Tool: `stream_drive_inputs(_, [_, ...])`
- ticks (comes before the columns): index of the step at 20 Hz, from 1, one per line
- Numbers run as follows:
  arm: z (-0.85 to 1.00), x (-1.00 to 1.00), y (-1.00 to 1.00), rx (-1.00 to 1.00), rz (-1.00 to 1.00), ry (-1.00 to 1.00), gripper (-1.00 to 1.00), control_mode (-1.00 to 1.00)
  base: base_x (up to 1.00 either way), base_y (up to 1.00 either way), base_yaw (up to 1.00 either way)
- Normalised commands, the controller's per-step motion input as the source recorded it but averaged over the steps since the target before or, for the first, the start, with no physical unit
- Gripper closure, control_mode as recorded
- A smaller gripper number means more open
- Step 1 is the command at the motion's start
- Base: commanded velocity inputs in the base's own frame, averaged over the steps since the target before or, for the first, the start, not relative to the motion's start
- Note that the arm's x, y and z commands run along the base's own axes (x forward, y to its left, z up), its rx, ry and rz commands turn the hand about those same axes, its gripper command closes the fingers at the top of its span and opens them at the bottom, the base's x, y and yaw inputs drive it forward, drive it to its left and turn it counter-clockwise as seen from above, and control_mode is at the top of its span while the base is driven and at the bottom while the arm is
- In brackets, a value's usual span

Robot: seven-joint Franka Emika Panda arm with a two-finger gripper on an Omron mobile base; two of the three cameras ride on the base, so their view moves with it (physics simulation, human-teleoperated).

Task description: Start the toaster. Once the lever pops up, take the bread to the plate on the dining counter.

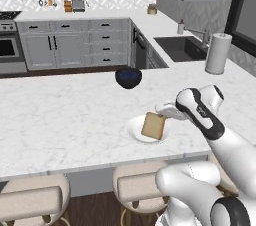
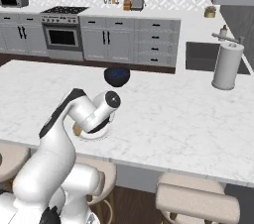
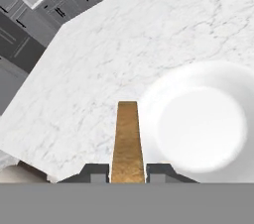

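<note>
Over the plate [image 1: 134, 131] rim, the pincer [image 3: 127, 172] grips the bread [image 1: 153, 125] edgewise; released here, it may topple onto the countertop [image 1: 60, 120].

one bread slice [image 1: 153, 125], one white plate [image 1: 133, 131], one dark blue bowl [image 1: 128, 77], one paper towel roll [image 1: 218, 53], three stools [image 1: 31, 201]
</note>
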Motion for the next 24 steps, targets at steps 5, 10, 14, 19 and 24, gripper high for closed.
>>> stream_drive_inputs(5, [-0.31,0.29,0.01,0.00,0.01,-0.01,1.00,-1.00,0.00,0.00,0.00])
stream_drive_inputs(10, [-0.33,0.01,0.00,0.00,0.00,-0.04,1.00,-1.00,0.00,0.00,0.00])
stream_drive_inputs(14, [-0.28,0.26,0.00,0.00,0.00,-0.02,1.00,-1.00,0.00,0.00,0.00])
stream_drive_inputs(19, [-0.09,0.68,0.00,0.00,0.00,0.00,1.00,-1.00,0.00,0.00,0.00])
stream_drive_inputs(24, [-0.17,0.16,0.00,-0.01,0.00,0.00,-1.00,-1.00,0.00,0.00,0.00])
